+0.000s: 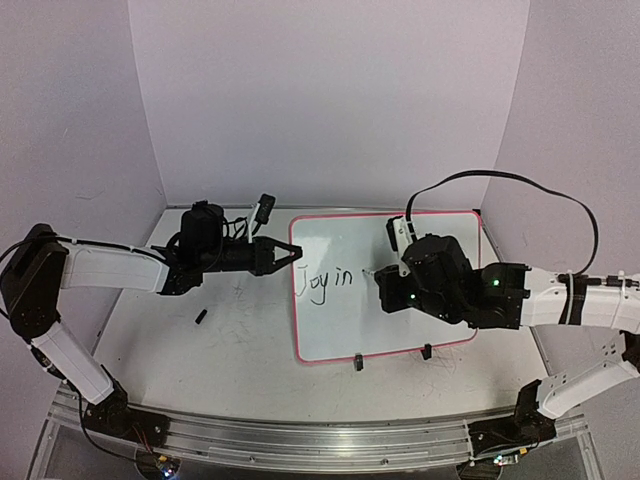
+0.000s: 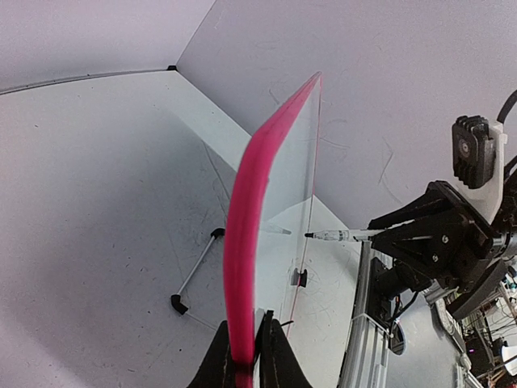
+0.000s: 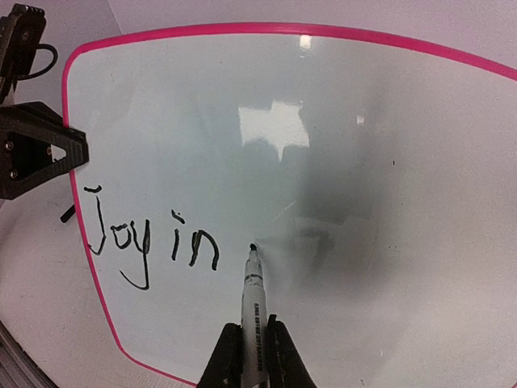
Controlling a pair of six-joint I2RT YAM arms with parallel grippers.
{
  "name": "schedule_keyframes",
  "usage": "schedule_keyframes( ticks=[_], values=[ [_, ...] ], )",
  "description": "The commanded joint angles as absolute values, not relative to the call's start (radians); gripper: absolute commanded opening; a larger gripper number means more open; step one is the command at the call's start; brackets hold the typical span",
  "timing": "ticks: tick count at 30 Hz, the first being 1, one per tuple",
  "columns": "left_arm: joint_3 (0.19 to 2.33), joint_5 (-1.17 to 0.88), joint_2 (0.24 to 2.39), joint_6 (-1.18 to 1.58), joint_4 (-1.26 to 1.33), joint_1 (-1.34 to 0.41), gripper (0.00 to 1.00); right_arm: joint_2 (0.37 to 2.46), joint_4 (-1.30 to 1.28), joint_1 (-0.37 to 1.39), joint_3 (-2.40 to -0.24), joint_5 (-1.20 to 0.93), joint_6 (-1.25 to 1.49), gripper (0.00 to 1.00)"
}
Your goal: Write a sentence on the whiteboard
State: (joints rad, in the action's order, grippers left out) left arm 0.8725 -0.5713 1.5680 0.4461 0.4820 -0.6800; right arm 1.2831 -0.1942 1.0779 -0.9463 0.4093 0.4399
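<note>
Whiteboard (image 1: pixel 345 330) (image 2: pixel 242 218) (image 3: pixel 363 162), white with a thin pink border, sits on the grey scribbled table (image 1: pixel 190 360) right of the middle, between the two arms, with its far edge near the back wall. It is tipped up, not lying flat.

The left gripper (image 1: pixel 292 253) (image 2: pixel 249 356) (image 3: pixel 79 152) reaches in from the left, and its fingers are pressed onto the board's pink left edge, pinching it. The right gripper (image 1: pixel 390 283) (image 3: pixel 252 356) hangs over the board's middle, its fingers clamped around a marker (image 1: pixel 372 270) (image 2: pixel 335 236) (image 3: pixel 253 295).

The marker points toward the left arm, and its black tip rests on the white surface just to the right of the writing. The handwritten words "Joy in" (image 1: pixel 325 280) (image 3: pixel 149 238) run in black along the left part of the board.

Two small black clips (image 1: pixel 358 362) (image 2: pixel 301 277) sit on the board's near long edge. A small black piece (image 1: pixel 201 317) lies on the table, well to the left of the board.
</note>
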Motion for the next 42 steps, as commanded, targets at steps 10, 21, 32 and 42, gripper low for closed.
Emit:
schedule_keyframes(
  ticks=[10, 21, 32, 42],
  values=[
    [0.86, -0.482, 1.542, 0.434, 0.477, -0.679, 0.0, 1.279, -0.188, 1.076, -0.981, 0.493, 0.459, 0.0],
    [0.862, -0.489, 1.543, 0.437, 0.477, -0.678, 0.0, 1.299, -0.162, 1.076, -1.004, 0.494, 0.439, 0.0],
    [0.86, -0.494, 1.54, 0.438, 0.477, -0.678, 0.0, 1.324, -0.161, 1.076, -0.996, 0.513, 0.459, 0.0],
    [0.86, -0.496, 1.54, 0.438, 0.477, -0.678, 0.0, 1.317, -0.176, 1.076, -0.977, 0.495, 0.478, 0.0]
  ],
)
